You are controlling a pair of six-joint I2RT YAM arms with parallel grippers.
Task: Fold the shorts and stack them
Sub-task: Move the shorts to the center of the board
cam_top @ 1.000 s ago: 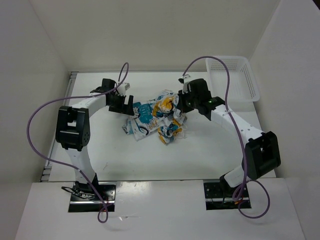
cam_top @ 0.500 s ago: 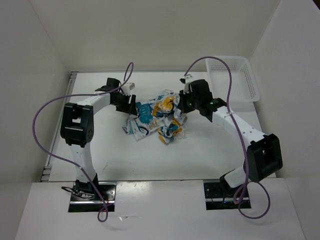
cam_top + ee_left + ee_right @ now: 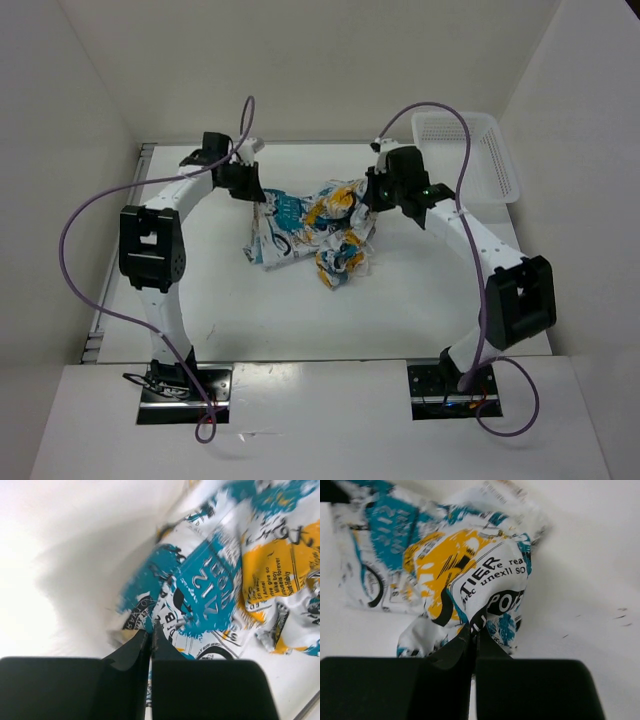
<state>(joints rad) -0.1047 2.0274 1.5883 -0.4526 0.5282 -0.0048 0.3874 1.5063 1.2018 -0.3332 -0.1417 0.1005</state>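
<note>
On the crumpled white fabric shorts (image 3: 470, 575), patched in teal, yellow and black, "TIER" and "unexll" can be read in black lettering (some of the remaining print is too blurred).

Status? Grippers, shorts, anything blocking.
Left gripper shut on shorts, left edge. Right gripper shut on right side. Shorts crumpled, unfolded. Basket far right, nothing blocking.

1. Left wrist view: the shorts (image 3: 215, 580) smear into blur down their left side and run off the top and right edges.
2. My left gripper (image 3: 150, 632) pinches tight, and its black jaws cover whatever cloth sits between them.
3. Right wrist view: my right gripper (image 3: 474, 632) hides the fold it clamps. The print spills past the top-left corner.
4. From above, both pairs of fingertips are lost against the cloth, and the lettering is too small to read.
</note>
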